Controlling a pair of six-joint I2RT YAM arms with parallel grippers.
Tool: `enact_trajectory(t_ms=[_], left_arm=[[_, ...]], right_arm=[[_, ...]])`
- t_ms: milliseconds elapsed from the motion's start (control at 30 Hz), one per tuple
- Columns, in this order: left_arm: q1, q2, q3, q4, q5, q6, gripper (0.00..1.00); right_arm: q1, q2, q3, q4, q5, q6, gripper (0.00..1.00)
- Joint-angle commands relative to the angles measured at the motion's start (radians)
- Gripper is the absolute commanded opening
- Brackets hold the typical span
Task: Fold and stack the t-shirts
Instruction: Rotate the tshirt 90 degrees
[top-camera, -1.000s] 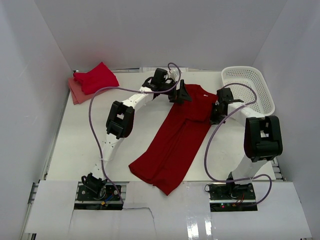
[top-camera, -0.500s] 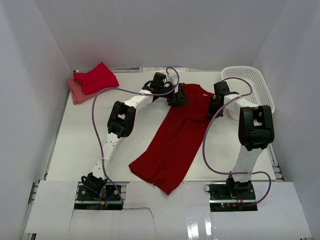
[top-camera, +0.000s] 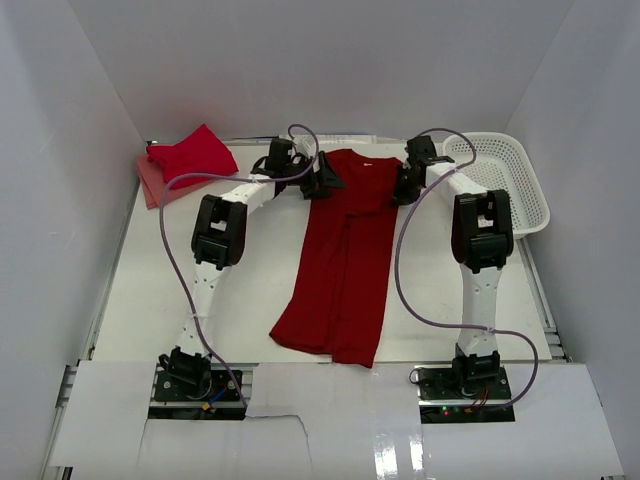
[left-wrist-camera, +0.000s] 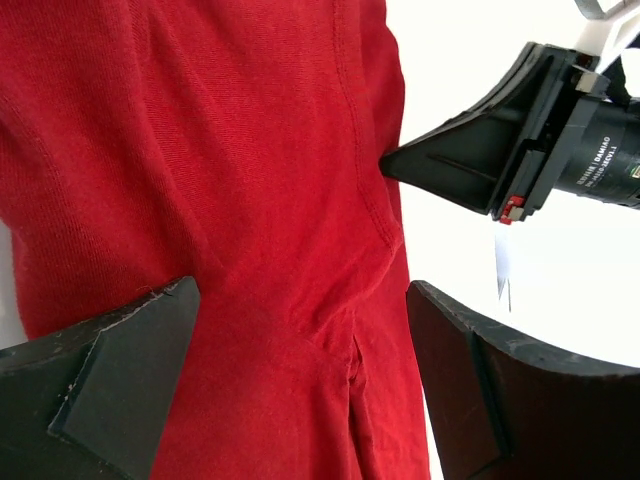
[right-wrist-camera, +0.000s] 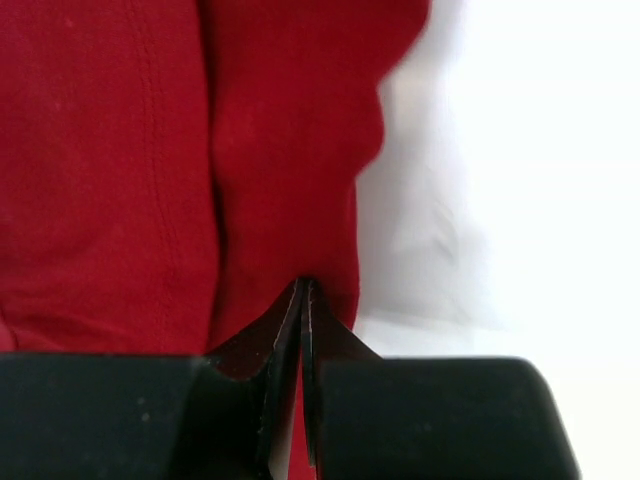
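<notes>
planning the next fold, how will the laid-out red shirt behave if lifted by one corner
Likely floppy: the shirt lies flat with soft creases, so it would drape. Probably light: the knit looks thin up close. Pushed, it may bunch, as its wrinkled middle suggests.

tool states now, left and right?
Left tool: open, straddling the shirt.
Right tool: closed, pinching the shirt's edge.

Both arms stretch far forward. Left gripper (top-camera: 324, 182) gapes wide; right gripper (top-camera: 404, 187) is pinched onto the shirt (top-camera: 340, 265).
</notes>
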Motion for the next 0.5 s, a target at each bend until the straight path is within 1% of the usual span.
enact_trajectory(t_ms=[0,67,100,167,200,267,300,333,367,400,433,467], left_arm=[[0.09,-0.054,-0.053,-0.075,-0.134,0.02,0.98],[0.11,-0.075,-0.071,-0.08,-0.163,0.025,0.98],[0.13,-0.083,-0.079,-0.08,-0.174,0.025,0.98],[0.149,-0.094,-0.104,-0.065,-0.185,0.02,0.98],[0.164,-0.1,-0.107,-0.063,-0.188,0.011,0.98],[0.176,-0.097,-0.098,-0.054,-0.184,0.0,0.98],[0.182,-0.093,-0.09,-0.043,-0.174,-0.018,0.98],[0.184,-0.089,-0.078,-0.038,-0.161,-0.026,0.98],[0.184,-0.089,-0.047,-0.035,-0.13,-0.035,0.98],[0.181,-0.092,-0.036,-0.029,-0.118,-0.046,0.98],[0.181,-0.112,-0.026,-0.025,-0.108,-0.063,0.98],[0.178,-0.125,-0.015,-0.023,-0.104,-0.069,0.98]], right_arm=[[0.017,0.11,0.151,-0.004,-0.125,-0.009,0.08],[0.028,0.166,0.218,0.002,-0.151,-0.007,0.08],[0.031,0.183,0.277,0.011,-0.179,-0.006,0.08],[0.035,0.232,0.333,0.032,-0.237,-0.003,0.08],[0.035,0.248,0.359,0.057,-0.292,0.002,0.08],[0.037,0.277,0.41,0.094,-0.345,0.01,0.08],[0.037,0.276,0.41,0.139,-0.372,0.022,0.18],[0.038,0.27,0.402,0.166,-0.388,0.025,0.25],[0.038,0.235,0.36,0.195,-0.401,0.026,0.34],[0.038,0.207,0.324,0.227,-0.414,0.026,0.38],[0.038,0.176,0.281,0.297,-0.415,0.025,0.41],[0.04,0.108,0.199,0.327,-0.415,0.02,0.45]])
